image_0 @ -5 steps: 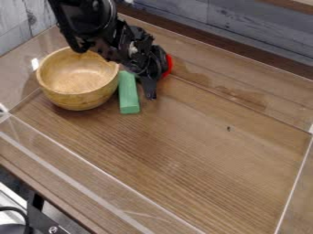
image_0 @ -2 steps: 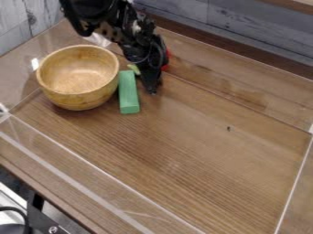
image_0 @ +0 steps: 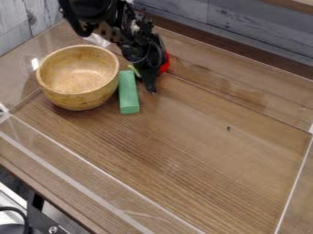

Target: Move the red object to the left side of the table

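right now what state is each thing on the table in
wooden bowl: upright, empty, resting on the table
green block: lying flat beside the bowl, untouched
red object: mostly hidden behind the gripper, only a red edge showing; held or not, cannot tell
gripper: shut, down at the red object

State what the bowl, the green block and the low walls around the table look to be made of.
Bowl: light wood, visible grain, smooth satin finish.
Green block: uniform matte green, likely painted wood or plastic; cannot tell which.
Walls: clear, see-through with glossy edges, probably acrylic.
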`<state>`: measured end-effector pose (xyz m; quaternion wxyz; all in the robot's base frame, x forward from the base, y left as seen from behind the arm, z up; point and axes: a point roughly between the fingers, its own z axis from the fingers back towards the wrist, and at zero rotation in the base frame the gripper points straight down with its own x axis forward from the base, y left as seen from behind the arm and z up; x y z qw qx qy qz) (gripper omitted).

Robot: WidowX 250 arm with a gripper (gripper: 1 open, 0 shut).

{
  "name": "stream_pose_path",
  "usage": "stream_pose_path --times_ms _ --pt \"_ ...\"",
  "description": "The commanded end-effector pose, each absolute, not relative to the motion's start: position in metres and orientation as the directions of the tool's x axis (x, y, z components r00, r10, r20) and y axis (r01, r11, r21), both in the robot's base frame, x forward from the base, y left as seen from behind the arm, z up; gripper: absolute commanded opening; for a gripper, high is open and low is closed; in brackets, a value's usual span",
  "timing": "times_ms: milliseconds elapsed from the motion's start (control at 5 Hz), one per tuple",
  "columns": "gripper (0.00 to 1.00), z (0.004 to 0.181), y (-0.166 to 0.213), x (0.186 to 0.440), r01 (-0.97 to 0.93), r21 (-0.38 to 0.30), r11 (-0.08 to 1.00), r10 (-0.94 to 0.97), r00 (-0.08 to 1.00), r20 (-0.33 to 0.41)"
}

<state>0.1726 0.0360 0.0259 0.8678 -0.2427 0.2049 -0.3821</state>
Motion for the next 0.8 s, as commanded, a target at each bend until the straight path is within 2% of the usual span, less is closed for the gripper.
stream_pose_path --times_ms 0,600 --pt "0.0 0.0302 0.0404 0.1778 0.545 -0.575 0.61 -0.738 0.656 -0.16" --pt "0.0 0.0316 0.0395 0.1777 0.494 -0.613 0.617 -0.711 0.684 -0.164"
